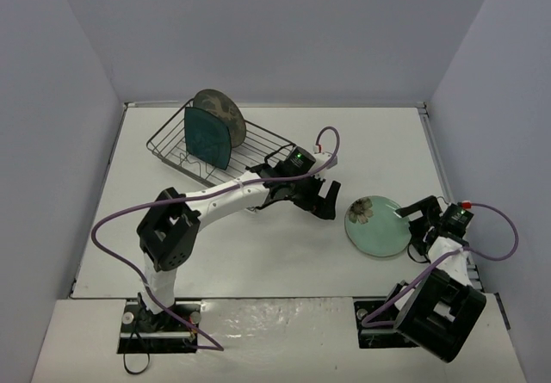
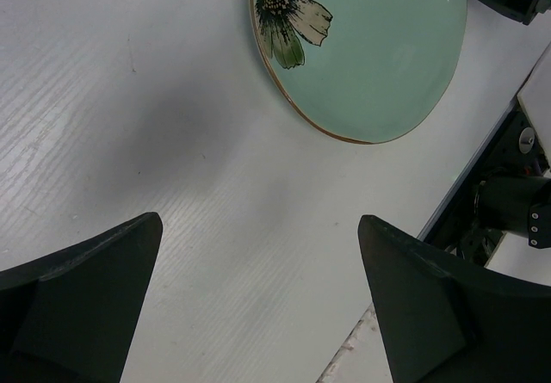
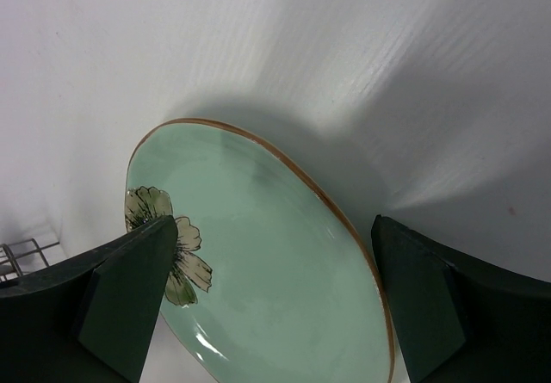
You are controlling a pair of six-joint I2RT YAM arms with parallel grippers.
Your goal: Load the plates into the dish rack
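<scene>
The mint-green plate (image 1: 379,225) with a flower mark lies flat on the table at the right; it also shows in the left wrist view (image 2: 370,47) and the right wrist view (image 3: 275,288). The dark grey-brown round plate (image 1: 222,112) and the square teal plate (image 1: 207,136) stand upright in the dish rack (image 1: 263,146) at the back left. My left gripper (image 1: 325,200) is open and empty, just left of the mint plate, over bare table (image 2: 258,228). My right gripper (image 1: 419,228) is open at the plate's right edge, its jaws either side of the plate (image 3: 275,237).
The rack's wire corner shows at the lower left of the right wrist view (image 3: 21,254). The table's near edge and the right arm's base (image 1: 439,310) lie close in front of the mint plate. Grey walls enclose the table.
</scene>
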